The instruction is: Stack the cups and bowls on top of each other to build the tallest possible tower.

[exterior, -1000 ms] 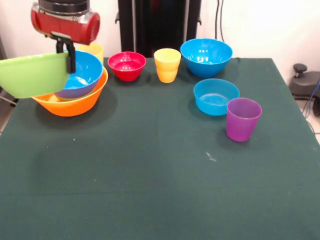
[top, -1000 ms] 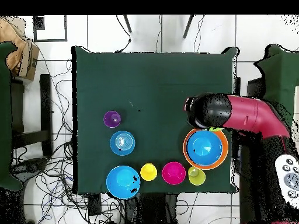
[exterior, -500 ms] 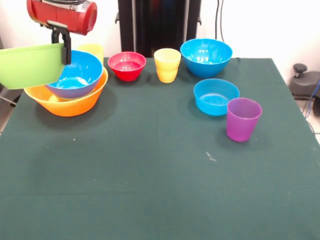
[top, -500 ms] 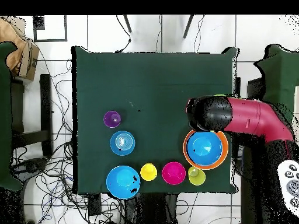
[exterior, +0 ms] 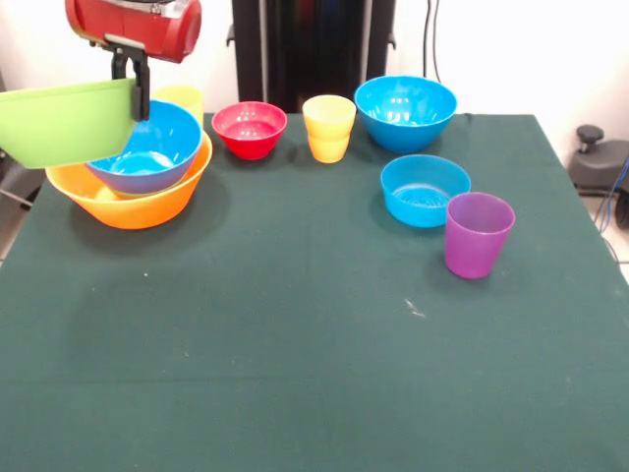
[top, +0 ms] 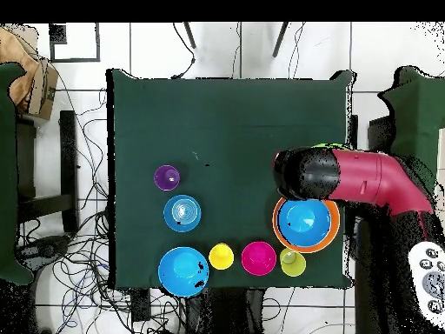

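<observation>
Dark green cloth counter (exterior: 295, 374), broadly bare toward six o'clock. Gripper (exterior: 131, 81), jaws pinching the rim of the glossy lime green bowl (exterior: 64, 120), holds it aloft at nine o'clock, overlapping the blue bowl (exterior: 147, 147) nested in the orange-yellow bowl (exterior: 138, 202).

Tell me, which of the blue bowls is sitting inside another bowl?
The blue bowl nested in the orange bowl beneath the gripper. The other two blue bowls stand alone on the table.
</observation>
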Robot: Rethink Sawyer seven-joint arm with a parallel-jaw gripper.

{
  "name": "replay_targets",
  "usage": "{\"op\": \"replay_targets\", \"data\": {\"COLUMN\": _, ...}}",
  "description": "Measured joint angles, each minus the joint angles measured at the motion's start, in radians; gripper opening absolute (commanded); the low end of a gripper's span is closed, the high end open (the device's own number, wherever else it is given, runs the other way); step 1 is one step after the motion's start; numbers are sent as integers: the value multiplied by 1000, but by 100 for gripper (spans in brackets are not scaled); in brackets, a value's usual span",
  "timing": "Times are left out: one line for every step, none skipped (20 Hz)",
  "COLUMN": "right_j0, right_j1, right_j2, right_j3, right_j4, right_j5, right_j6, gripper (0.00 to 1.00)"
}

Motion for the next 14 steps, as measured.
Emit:
{"op": "replay_targets", "data": {"right_j0": 0, "right_j1": -2, "right_j2": 3, "right_j3": 3, "right_j4": -8, "right_j5": 0, "right_j6": 0, "gripper": 0}}
{"op": "replay_targets", "data": {"right_j0": 0, "right_j1": -5, "right_j2": 6, "right_j3": 7, "right_j4": -19, "right_j5": 0, "right_j6": 0, "gripper": 0}}
{"op": "replay_targets", "data": {"right_j0": 0, "right_j1": -7, "right_j2": 10, "right_j3": 11, "right_j4": -26, "right_j5": 0, "right_j6": 0, "gripper": 0}}
{"op": "replay_targets", "data": {"right_j0": 0, "right_j1": -8, "right_j2": 12, "right_j3": 13, "right_j4": -29, "right_j5": 0, "right_j6": 0, "gripper": 0}}
{"op": "replay_targets", "data": {"right_j0": 0, "right_j1": -13, "right_j2": 17, "right_j3": 19, "right_j4": -40, "right_j5": 0, "right_j6": 0, "gripper": 0}}
{"op": "replay_targets", "data": {"right_j0": 0, "right_j1": -15, "right_j2": 19, "right_j3": 21, "right_j4": -43, "right_j5": 0, "right_j6": 0, "gripper": 0}}
{"op": "replay_targets", "data": {"right_j0": -1, "right_j1": -19, "right_j2": 23, "right_j3": 26, "right_j4": -49, "right_j5": 0, "right_j6": 0, "gripper": 0}}
{"op": "replay_targets", "data": {"right_j0": -1, "right_j1": -21, "right_j2": 24, "right_j3": 29, "right_j4": -51, "right_j5": 0, "right_j6": 0, "gripper": 0}}
{"op": "replay_targets", "data": {"right_j0": -2, "right_j1": -24, "right_j2": 27, "right_j3": 33, "right_j4": -53, "right_j5": 0, "right_j6": 0, "gripper": 0}}
{"op": "replay_targets", "data": {"right_j0": -3, "right_j1": -26, "right_j2": 29, "right_j3": 37, "right_j4": -54, "right_j5": 0, "right_j6": 0, "gripper": 0}}
{"op": "replay_targets", "data": {"right_j0": -7, "right_j1": -31, "right_j2": 34, "right_j3": 48, "right_j4": -55, "right_j5": 0, "right_j6": 0, "gripper": 0}}
{"op": "replay_targets", "data": {"right_j0": -9, "right_j1": -34, "right_j2": 36, "right_j3": 53, "right_j4": -55, "right_j5": 0, "right_j6": 0, "gripper": 0}}
{"op": "replay_targets", "data": {"right_j0": -11, "right_j1": -36, "right_j2": 38, "right_j3": 58, "right_j4": -56, "right_j5": 0, "right_j6": 0, "gripper": 0}}
{"op": "replay_targets", "data": {"right_j0": -13, "right_j1": -40, "right_j2": 40, "right_j3": 65, "right_j4": -56, "right_j5": 0, "right_j6": 0, "gripper": 0}}
